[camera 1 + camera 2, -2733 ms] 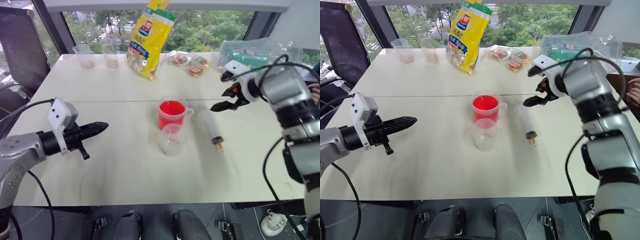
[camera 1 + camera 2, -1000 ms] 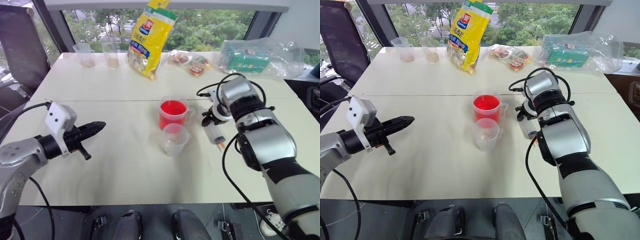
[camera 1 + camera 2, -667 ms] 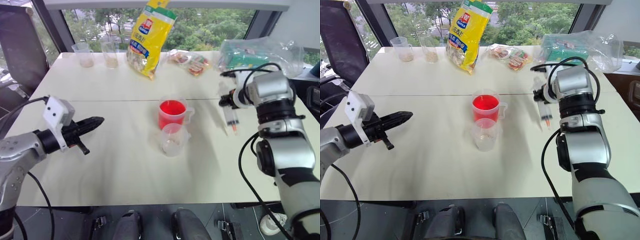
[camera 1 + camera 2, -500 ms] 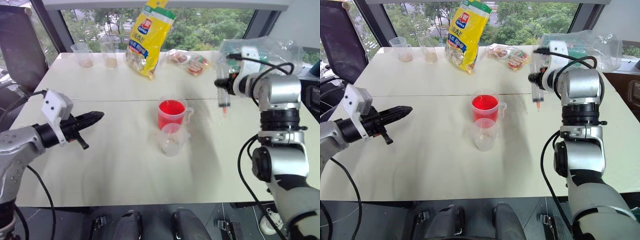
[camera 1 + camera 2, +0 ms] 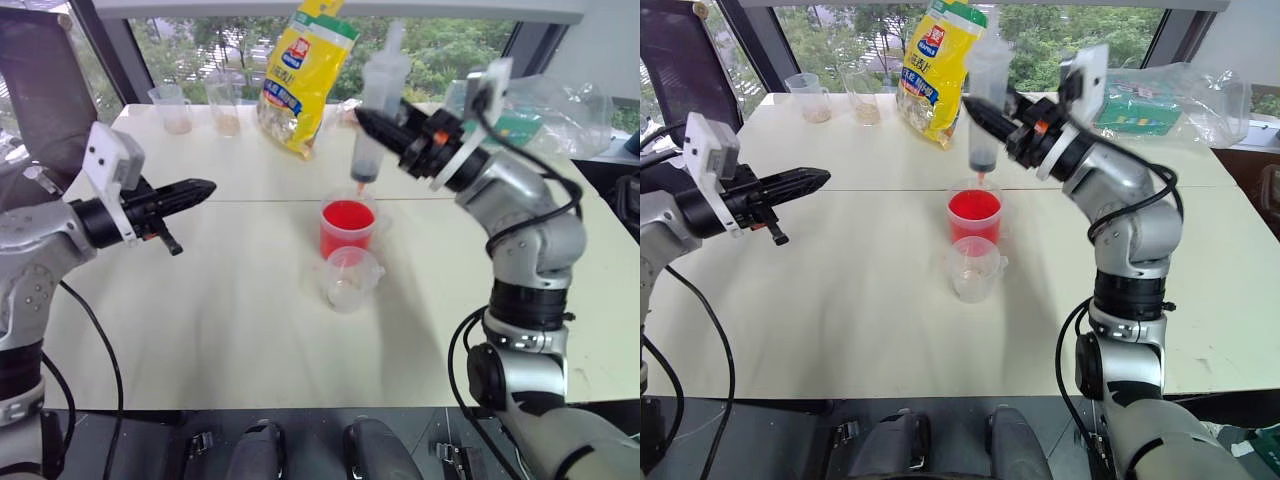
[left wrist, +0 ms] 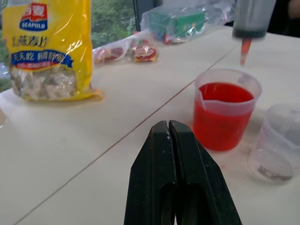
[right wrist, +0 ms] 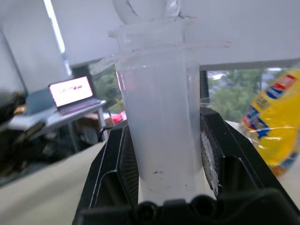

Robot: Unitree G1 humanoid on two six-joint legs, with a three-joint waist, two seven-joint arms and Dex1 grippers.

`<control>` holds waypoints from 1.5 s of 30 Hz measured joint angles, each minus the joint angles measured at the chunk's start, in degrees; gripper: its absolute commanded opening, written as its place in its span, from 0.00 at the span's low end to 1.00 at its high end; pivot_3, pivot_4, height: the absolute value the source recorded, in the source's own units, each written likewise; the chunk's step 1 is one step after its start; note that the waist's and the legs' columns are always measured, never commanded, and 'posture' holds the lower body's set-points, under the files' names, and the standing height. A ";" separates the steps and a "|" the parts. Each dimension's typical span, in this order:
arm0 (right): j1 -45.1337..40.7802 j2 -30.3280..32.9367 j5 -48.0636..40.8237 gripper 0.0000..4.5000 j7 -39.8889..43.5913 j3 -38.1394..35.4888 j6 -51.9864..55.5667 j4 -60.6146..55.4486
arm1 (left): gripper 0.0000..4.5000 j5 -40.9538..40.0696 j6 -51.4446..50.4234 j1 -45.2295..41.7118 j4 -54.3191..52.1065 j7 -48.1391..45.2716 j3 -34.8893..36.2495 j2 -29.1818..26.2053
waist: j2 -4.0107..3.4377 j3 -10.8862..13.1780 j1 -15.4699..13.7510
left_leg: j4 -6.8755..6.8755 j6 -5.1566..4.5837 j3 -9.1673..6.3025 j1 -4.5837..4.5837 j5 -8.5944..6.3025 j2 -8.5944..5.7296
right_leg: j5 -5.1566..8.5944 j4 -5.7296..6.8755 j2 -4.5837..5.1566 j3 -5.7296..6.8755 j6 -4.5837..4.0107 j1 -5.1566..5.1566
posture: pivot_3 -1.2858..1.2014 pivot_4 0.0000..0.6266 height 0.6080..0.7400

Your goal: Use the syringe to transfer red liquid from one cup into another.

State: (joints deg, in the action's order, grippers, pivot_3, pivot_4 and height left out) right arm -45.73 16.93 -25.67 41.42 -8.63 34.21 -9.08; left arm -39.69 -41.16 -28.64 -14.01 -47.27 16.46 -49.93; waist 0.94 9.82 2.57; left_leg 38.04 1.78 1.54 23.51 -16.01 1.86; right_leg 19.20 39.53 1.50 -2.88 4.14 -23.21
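Note:
The syringe [image 5: 373, 110] stands upright in the air with its orange-red tip [image 5: 358, 186] pointing down just above the one cup [image 5: 347, 230], the handled cup full of red liquid [image 6: 222, 93]. My right gripper [image 5: 370, 124] is shut on the syringe barrel [image 7: 159, 140], with a black finger [image 7: 123, 161] on either side. Another cup [image 5: 348, 280], small, clear and lipped, sits just in front of the red one. My left gripper [image 5: 200, 187] hovers shut over the table's left side, pointing toward the cups, with nothing in it.
A yellow cereal bag [image 5: 300, 75] stands at the back centre of the white table [image 5: 200, 320]. Two beige-tinted cups [image 5: 176, 110] are at the back left, a clear plastic bag with a green box [image 5: 545, 100] at the back right. A black chair [image 5: 40, 80] stands beside the left edge.
My right gripper lifted the syringe off the table, swung it left and turned it upright over the red cup. My left gripper rose a little.

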 measured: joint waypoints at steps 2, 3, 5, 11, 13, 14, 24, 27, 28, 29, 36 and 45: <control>3.05 -0.03 2.09 0.31 0.70 2.78 -4.99 0.29 | 0.00 -0.40 -0.11 -1.16 0.48 -0.16 -0.27 0.36 | 0.00 0.00 0.01 | 0.01 0.00 0.00 0.00 0.00 0.00 | 0.00 0.00 -0.01 0.00 0.00 0.00 | 0.52 0.24 1.00; 4.31 -0.17 3.13 0.31 0.70 4.00 -7.10 0.82 | 0.00 -0.51 -0.17 -1.58 0.51 -0.20 -0.42 0.47 | 0.00 0.00 0.02 | 0.01 0.01 0.00 0.00 0.01 0.00 | 0.00 0.01 -0.01 0.00 0.00 -0.01 | 0.52 0.24 1.00; 6.21 -0.56 5.63 0.31 0.47 6.23 -12.06 2.82 | 0.00 -0.87 -0.77 -2.64 0.60 -0.44 -1.25 0.72 | 0.00 0.00 0.01 | 0.03 0.02 0.00 -0.01 0.01 0.00 | 0.00 0.03 -0.02 0.00 0.00 -0.01 | 0.52 0.24 1.00; 7.39 -1.85 9.86 0.31 -0.92 9.42 -21.63 8.42 | 0.00 -2.88 -2.69 -5.76 0.47 -1.07 -2.86 2.09 | 0.00 0.00 -0.02 | 0.08 0.05 -0.01 -0.01 0.03 0.00 | 0.00 0.08 -0.02 0.00 0.00 0.00 | 0.52 0.24 1.00; 7.39 -1.91 10.46 0.31 -1.30 9.51 -23.17 9.97 | 0.00 -3.90 -3.63 -6.85 0.30 -1.24 -3.33 2.48 | 0.00 0.00 -0.05 | 0.10 0.06 -0.01 -0.01 0.04 0.00 | 0.00 0.10 -0.01 0.00 0.00 0.00 | 0.52 0.24 1.00; 7.38 -1.93 10.76 0.31 -1.43 9.55 -23.65 10.52 | 0.00 -4.32 -3.87 -7.29 0.25 -1.27 -3.73 2.76 | 0.00 0.00 -0.06 | 0.10 0.06 -0.01 -0.01 0.04 0.00 | 0.00 0.10 -0.01 0.00 0.00 0.00 | 0.52 0.24 1.00; 7.29 -1.78 10.93 0.31 -1.56 10.42 -24.89 13.92 | 0.54 -5.87 -5.99 -14.88 3.20 -1.50 -7.58 7.51 | 0.01 0.01 0.10 | 0.14 0.19 -0.02 -0.07 0.12 0.02 | 0.00 0.27 -0.06 -0.02 0.00 -0.03 | 0.52 0.24 1.00; 7.29 -1.75 10.92 0.31 -1.56 10.44 -24.79 13.94 | 0.88 -5.76 -6.01 -14.98 4.31 -2.30 -8.91 7.94 | 0.01 0.01 0.02 | 0.14 0.24 -0.04 -0.07 0.16 0.02 | 0.00 0.34 -0.06 -0.01 0.00 -0.03 | 0.52 0.24 1.00; 7.30 -1.74 10.92 0.31 -1.55 10.45 -24.72 13.94 | 0.99 -5.73 -5.99 -15.08 4.63 -2.41 -8.96 8.15 | 0.01 0.01 0.01 | 0.14 0.23 -0.04 -0.08 0.18 0.01 | 0.00 0.35 -0.06 -0.01 0.00 -0.04 | 0.52 0.24 1.00; 7.30 -1.67 10.92 0.31 -1.50 10.46 -24.63 13.94 | 0.99 -5.65 -5.89 -15.53 5.17 -2.54 -9.00 8.45 | 0.01 0.01 -0.03 | 0.15 0.23 -0.04 -0.08 0.20 0.01 | 0.00 0.36 -0.06 -0.01 0.00 -0.04 | 0.52 0.24 1.00; 7.34 -1.39 10.84 0.31 -0.49 10.63 -23.61 13.94 | 0.99 -5.61 -5.42 -20.75 7.38 -3.61 -9.75 12.66 | 0.01 0.01 -0.11 | 0.19 0.23 -0.04 -0.08 0.23 -0.02 | 0.00 0.42 -0.04 -0.01 0.00 -0.03 | 0.52 0.24 1.00; 7.35 -0.51 10.87 0.31 0.14 10.69 -23.11 13.94 | 0.99 -4.43 -5.47 -21.49 10.92 -5.29 -13.53 16.55 | 0.01 0.01 -0.03 | 0.18 0.27 -0.07 -0.10 0.26 0.00 | 0.00 0.46 -0.07 -0.01 0.00 -0.04 | 0.52 0.24 1.00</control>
State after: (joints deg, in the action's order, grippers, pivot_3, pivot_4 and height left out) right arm -38.38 16.42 -14.81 41.56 2.07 11.10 4.86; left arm -44.12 -46.63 -50.14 -3.08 -52.55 2.93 -33.38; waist 0.95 9.82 2.54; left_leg 38.23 2.06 1.48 23.41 -15.75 1.85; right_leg 19.20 39.99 1.43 -2.90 4.15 -23.25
